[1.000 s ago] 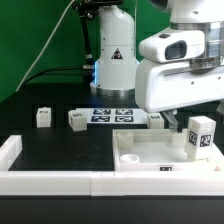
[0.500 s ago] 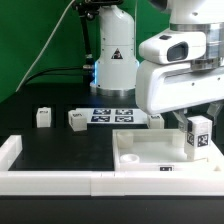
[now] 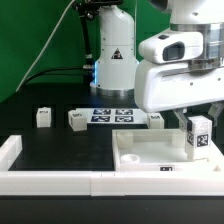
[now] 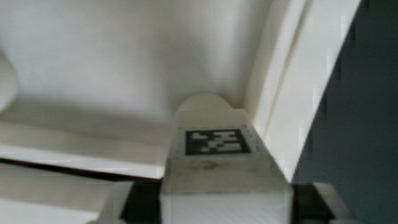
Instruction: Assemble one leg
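My gripper [image 3: 196,117] is shut on a white leg [image 3: 199,136] with a black-and-white tag, holding it upright over the near right corner of the large flat white panel [image 3: 150,152]. In the wrist view the held leg [image 4: 217,150] points down at the panel's surface [image 4: 125,70] beside its raised edge, with dark fingers [image 4: 146,200] on both sides. Two more legs [image 3: 43,117] [image 3: 77,119] stand on the black table at the exterior view's left. Another leg [image 3: 157,119] shows partly behind my gripper.
The marker board [image 3: 112,115] lies on the table behind the panel. White border rails [image 3: 50,178] run along the front edge. The robot base [image 3: 113,50] stands at the back.
The held leg has stayed at the same height. The other parts have not moved.
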Controlling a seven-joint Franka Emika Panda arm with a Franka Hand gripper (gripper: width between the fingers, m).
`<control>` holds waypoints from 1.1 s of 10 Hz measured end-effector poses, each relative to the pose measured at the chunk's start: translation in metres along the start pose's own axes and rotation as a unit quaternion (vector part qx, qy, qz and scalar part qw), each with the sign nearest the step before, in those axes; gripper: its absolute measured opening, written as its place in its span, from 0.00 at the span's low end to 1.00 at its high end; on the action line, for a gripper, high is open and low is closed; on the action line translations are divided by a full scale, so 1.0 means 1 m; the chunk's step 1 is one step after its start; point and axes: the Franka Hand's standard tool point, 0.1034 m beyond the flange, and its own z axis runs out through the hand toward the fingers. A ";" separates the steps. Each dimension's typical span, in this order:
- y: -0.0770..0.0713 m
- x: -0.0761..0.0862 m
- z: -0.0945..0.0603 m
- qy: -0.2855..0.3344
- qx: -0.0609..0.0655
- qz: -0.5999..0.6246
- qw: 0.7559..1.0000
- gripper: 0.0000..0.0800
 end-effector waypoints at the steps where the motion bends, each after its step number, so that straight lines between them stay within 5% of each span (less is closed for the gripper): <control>1: 0.000 0.000 0.000 0.004 0.005 0.085 0.996 0.36; 5: -0.001 0.002 0.001 0.006 0.014 0.340 0.940 0.36; 11: -0.003 0.003 0.002 -0.004 0.028 0.659 0.751 0.36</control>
